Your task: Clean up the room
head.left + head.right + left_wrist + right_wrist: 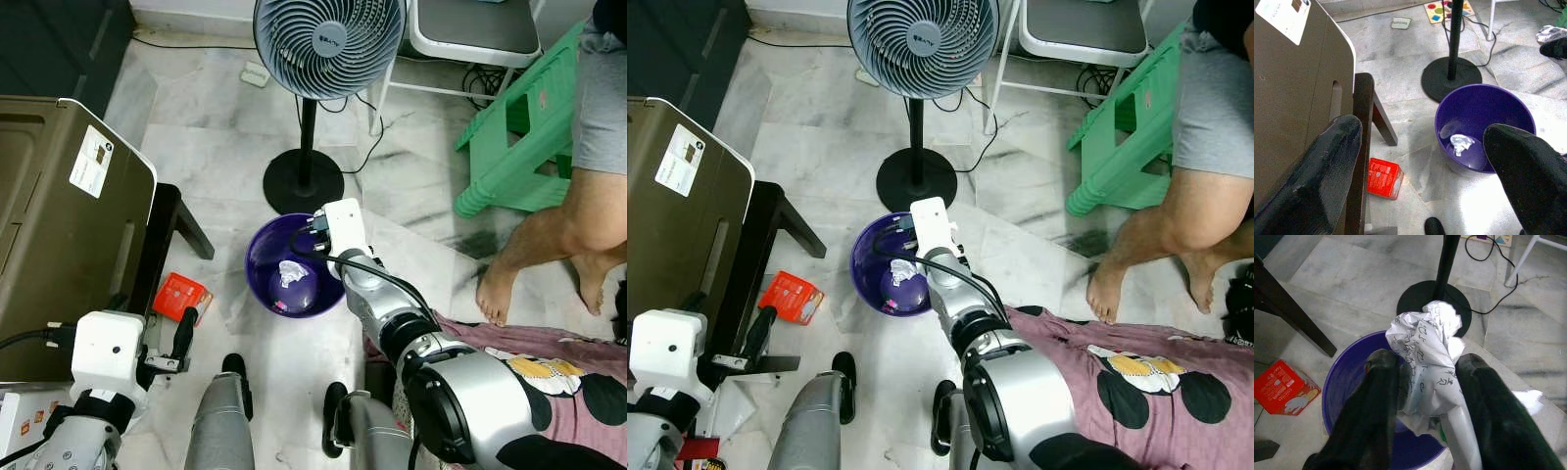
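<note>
Hovering above bin: the right pincer (1425,396) clamps a crumpled paper wad (1425,345), printed with writing, over the purple bin (1347,377).

Left eye view: the right arm reaches forward over the purple bin (260,259), which stands on the marble floor just before the fan base (304,181). A pale scrap (292,273) already lies inside. A red box (182,297) lies on the floor beside the bin, near a dark furniture leg (191,230). A person's bare leg (549,240) stands well apart on the right.

Right eye view: same layout; the left pincer (759,338) hangs low near the red box.

Left wrist view: the left pincer's fingers (1327,161) are spread wide and empty, with the bin and red box beyond them.

Right wrist view: the wad sits over the bin's far rim, toward the fan base.

Risk: letting go here could land the wad on the rim, so that it bounces out onto the floor.

Second risk: the wad looks wedged between the fingers and may cling on opening.

Remaining: the red box still needs collecting.
</note>
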Controlling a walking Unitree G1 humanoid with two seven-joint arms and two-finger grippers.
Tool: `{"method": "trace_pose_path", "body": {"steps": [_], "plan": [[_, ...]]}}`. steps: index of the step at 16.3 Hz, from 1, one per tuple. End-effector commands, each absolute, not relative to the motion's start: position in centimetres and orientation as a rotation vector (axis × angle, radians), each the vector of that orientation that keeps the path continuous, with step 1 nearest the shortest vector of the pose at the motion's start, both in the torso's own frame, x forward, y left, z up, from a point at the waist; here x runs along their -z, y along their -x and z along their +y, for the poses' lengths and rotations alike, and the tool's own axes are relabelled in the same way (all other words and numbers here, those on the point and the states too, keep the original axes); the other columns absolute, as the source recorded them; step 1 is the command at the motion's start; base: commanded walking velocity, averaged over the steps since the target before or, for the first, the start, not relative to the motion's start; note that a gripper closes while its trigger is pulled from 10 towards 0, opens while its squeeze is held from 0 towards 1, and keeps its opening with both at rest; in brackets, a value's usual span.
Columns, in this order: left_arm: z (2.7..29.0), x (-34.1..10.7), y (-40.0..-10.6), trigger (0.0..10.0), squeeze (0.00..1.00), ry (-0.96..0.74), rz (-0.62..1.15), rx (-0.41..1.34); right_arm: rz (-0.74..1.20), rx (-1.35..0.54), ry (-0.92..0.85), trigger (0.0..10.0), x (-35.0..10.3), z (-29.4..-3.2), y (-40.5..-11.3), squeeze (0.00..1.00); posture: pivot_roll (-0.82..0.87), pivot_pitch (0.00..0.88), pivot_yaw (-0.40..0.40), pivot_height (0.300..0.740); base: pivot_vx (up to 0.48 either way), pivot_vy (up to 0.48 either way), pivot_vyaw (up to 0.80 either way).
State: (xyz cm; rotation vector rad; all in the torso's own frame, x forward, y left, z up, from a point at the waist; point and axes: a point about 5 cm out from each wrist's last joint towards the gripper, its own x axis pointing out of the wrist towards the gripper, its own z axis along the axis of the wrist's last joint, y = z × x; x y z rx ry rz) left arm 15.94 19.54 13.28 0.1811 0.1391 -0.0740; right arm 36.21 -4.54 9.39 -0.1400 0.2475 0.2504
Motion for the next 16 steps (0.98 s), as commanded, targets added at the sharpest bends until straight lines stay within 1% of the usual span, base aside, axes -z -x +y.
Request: {"method": "trace_pose_path", "body": {"steps": [1,10,13,16], "plan": [[19.5,-13.3,-15.6,10.0,0.00,-0.189,0.154,0.069,0.278,-0.249,0.135,10.0,-8.7,-4.5,-35.8,1.00,0.30,0.381,-0.041,0.740,0.000,0.000,0.00],[19.1,-13.4,-16.3,10.0,0.00,-0.188,0.150,0.077,0.275,-0.250,0.126,10.0,-8.8,-4.6,-35.9,1.00,0.30,0.369,-0.037,0.740,0.000,0.000,0.00],[19.0,-13.3,-17.3,10.0,0.00,-0.182,0.129,0.078,0.256,-0.270,0.122,10.0,-9.2,-4.8,-36.2,1.00,0.28,0.337,-0.039,0.740,0.000,0.000,0.00],[18.9,-12.9,-19.5,10.0,0.00,-0.161,0.087,0.081,0.227,-0.366,0.122,10.0,-9.2,-5.2,-36.1,1.00,0.23,0.270,-0.042,0.740,0.000,0.000,0.00]]}}
